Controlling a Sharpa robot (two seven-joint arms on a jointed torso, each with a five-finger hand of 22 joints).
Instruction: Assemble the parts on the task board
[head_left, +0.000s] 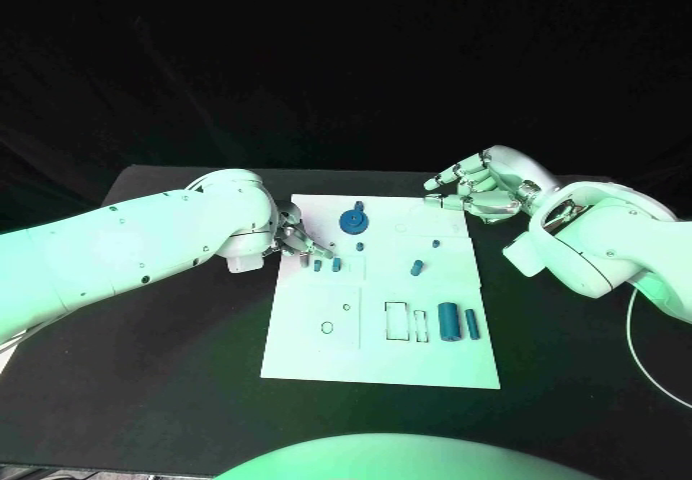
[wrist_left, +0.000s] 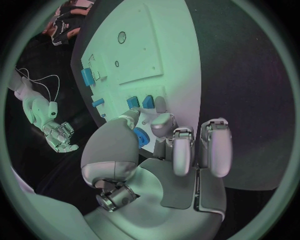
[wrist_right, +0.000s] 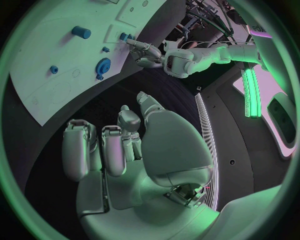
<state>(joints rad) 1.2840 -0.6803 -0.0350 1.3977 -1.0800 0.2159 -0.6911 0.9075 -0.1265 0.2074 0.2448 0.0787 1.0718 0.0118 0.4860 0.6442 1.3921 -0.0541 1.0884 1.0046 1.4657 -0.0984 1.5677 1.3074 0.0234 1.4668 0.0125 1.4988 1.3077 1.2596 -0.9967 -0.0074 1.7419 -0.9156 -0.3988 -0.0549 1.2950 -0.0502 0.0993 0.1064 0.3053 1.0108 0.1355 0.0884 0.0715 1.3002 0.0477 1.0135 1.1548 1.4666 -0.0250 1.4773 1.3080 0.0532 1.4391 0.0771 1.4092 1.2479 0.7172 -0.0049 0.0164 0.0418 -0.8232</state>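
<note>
The white task board (head_left: 332, 345) lies mid-table. A blue gear (head_left: 355, 220) with a peg sits near its far edge, and two short blue pegs (head_left: 327, 265) stand close to its left side. My left hand (head_left: 289, 237) hovers just beside those pegs (wrist_left: 140, 102) and holds nothing between thumb and finger. My right hand (head_left: 483, 185) hangs over the board's far right corner with loosely bent fingers and nothing in them (wrist_right: 119, 145). Two blue cylinders (head_left: 459, 322) lie at the board's right, and a small blue piece (head_left: 417, 267) lies at its middle.
The black table (head_left: 159, 390) surrounds the board on all sides. Several outlined slots (head_left: 397, 320) and a small hole (head_left: 327, 327) mark the board's near half. A white cable (head_left: 642, 350) loops at the right by my right arm.
</note>
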